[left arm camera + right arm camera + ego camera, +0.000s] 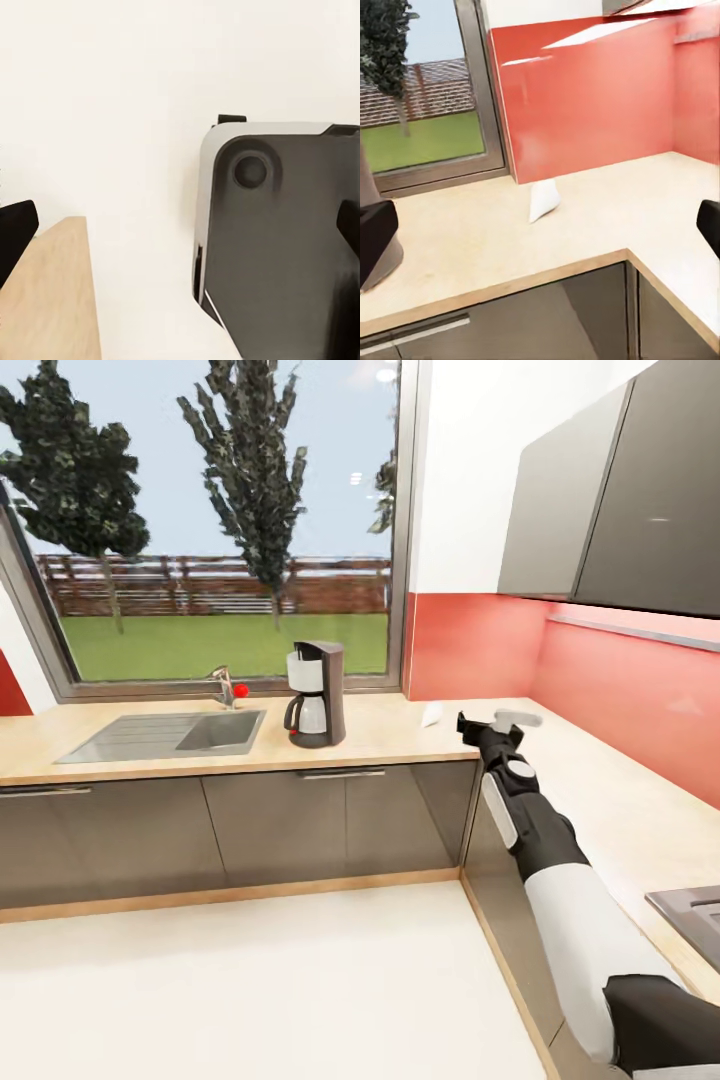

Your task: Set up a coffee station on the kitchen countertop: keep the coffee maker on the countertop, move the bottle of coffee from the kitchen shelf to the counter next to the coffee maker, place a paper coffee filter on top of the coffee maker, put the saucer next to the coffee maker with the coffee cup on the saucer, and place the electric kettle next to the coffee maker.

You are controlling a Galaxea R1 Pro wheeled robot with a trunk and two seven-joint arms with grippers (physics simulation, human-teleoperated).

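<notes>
Head view, from left: a steel sink (pixel 160 735) is sunk into the pale wood countertop (pixel 390 732); the black coffee maker with glass carafe (pixel 316 695) stands at centre; a white paper coffee filter (pixel 432 713) lies right of it; the right gripper (pixel 490 732) hovers spread and empty at centre right.

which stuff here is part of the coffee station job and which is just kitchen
For the job:
coffee maker
paper filter
countertop
right gripper, open

Just kitchen:
sink
tap
window
wall cupboards
</notes>
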